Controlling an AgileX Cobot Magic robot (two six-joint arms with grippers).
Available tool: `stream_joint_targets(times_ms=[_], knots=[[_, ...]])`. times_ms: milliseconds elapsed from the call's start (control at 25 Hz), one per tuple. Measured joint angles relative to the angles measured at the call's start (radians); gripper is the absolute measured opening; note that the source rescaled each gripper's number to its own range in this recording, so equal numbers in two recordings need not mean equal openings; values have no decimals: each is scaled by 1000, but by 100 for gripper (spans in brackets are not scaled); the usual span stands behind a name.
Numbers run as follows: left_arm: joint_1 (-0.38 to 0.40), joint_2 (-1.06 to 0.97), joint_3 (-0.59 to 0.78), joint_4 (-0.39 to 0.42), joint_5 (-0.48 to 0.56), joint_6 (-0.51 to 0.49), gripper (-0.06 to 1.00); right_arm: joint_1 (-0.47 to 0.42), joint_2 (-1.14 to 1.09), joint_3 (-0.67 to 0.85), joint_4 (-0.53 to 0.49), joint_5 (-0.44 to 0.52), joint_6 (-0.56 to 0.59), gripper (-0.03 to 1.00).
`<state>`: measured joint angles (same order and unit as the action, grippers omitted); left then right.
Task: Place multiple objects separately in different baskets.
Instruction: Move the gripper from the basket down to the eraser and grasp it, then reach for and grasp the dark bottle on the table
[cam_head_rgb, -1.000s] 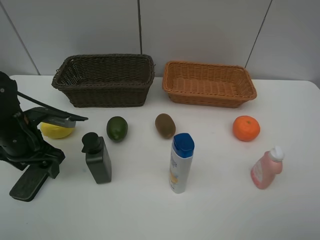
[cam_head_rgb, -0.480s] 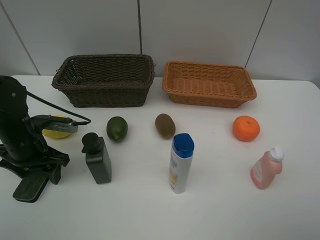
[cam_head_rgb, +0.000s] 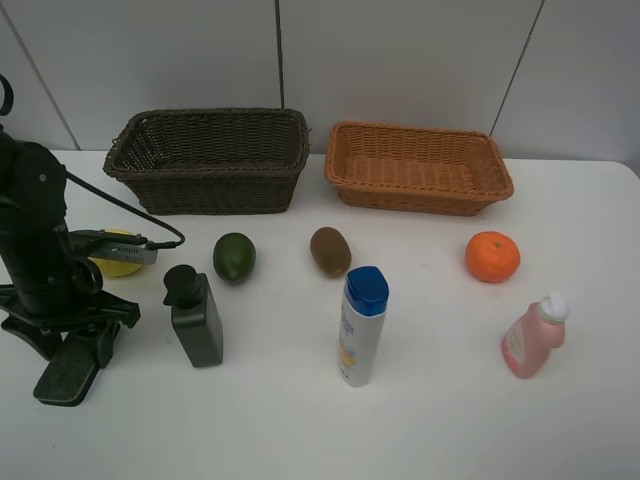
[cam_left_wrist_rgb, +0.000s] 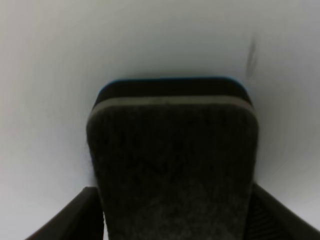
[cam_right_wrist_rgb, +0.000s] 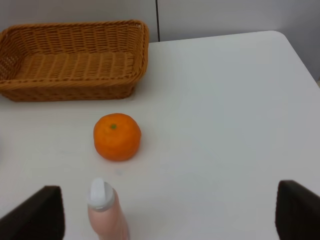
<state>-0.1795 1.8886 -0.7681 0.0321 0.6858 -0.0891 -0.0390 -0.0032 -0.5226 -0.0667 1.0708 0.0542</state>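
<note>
Left wrist view: our left fingers flank the flat dark green block, close against its sides; we cannot tell whether they grip it. It lies on the table. Our right fingers stand wide apart, empty, the pink bottle near one, the orange farther out.

**No wording you can read on the table**
The only print you will find from the high camera is on the white blue-capped bottle. Its front carries a label with bluish lines and a yellow patch, all too small to make out as letters. The pink bottle shows you a paler panel on its side, and whether it bears text cannot be told. Neither wrist view gives you a legible letter, number or brand.
</note>
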Motion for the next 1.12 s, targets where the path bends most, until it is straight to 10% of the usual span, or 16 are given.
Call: stream_joint_targets(times_ms=[760, 1120], knots=[[0, -10, -22, -11, 32, -11, 35, 0, 0, 0, 0, 0, 0, 100], [0, -238, -280, -158, 213, 4, 35, 0, 0, 0, 0, 0, 0, 100]])
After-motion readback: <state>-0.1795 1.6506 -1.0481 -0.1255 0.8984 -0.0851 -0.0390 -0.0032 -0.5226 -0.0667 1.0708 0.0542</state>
